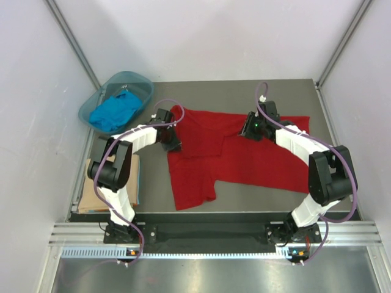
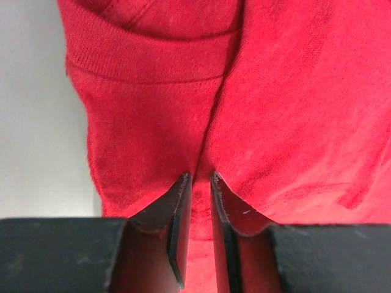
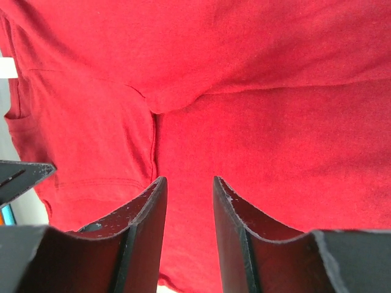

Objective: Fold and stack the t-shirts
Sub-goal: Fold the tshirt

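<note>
Red t-shirt (image 1: 244,162) fills both wrist views: left jaws pinch a fold, right jaws' hold unclear

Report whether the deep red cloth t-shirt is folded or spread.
Partly folded, the rest spread: the deep red t-shirt lies wide and rumpled across the grey table.

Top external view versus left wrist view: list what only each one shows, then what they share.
Only top external: the blue t-shirt in the teal basin, the right gripper, and the whole outline of the red t-shirt. Only left wrist: a ribbed band on the cloth and a crease running in between the nearly closed fingers. Both: the red t-shirt with the left gripper on it.
</note>
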Robot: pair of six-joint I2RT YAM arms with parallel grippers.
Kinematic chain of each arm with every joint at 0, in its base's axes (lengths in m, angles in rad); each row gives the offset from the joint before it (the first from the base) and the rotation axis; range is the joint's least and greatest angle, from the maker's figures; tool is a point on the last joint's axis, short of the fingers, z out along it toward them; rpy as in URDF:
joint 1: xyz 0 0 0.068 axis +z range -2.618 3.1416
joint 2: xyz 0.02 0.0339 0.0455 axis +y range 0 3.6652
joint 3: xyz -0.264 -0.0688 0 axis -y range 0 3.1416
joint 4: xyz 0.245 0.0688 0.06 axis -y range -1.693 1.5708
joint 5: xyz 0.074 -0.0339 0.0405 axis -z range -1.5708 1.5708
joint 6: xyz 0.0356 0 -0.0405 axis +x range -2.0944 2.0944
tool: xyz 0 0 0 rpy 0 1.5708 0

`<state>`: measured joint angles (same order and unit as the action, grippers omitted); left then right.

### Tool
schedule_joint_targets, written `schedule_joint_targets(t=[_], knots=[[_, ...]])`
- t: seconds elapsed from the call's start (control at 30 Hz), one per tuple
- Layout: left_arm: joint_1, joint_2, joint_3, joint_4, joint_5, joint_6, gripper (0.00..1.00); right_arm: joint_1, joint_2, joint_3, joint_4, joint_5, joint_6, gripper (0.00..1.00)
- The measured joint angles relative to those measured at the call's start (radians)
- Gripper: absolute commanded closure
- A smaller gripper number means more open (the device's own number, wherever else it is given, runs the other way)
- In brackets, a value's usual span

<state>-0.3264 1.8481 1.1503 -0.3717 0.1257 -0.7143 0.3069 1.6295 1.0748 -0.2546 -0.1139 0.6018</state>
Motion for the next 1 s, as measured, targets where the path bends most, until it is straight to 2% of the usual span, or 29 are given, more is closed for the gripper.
schedule_joint_targets(t=[0.27, 0.77, 1.0], knots=[[-0.029, 0.016, 0.043, -0.055, -0.075, -0.017, 1.00, 0.001, 0.000, 0.000, 0.000, 0.015, 0.000, 0.64], [-0.100, 0.016, 0.151, -0.204, -0.218, -0.035, 1.00, 0.007, 0.000, -0.002, 0.005, 0.013, 0.001, 0.61], [-0.106, 0.016, 0.151, -0.222, -0.225, -0.055, 1.00, 0.104, 0.005, -0.012, 0.038, 0.031, 0.056, 0.55]])
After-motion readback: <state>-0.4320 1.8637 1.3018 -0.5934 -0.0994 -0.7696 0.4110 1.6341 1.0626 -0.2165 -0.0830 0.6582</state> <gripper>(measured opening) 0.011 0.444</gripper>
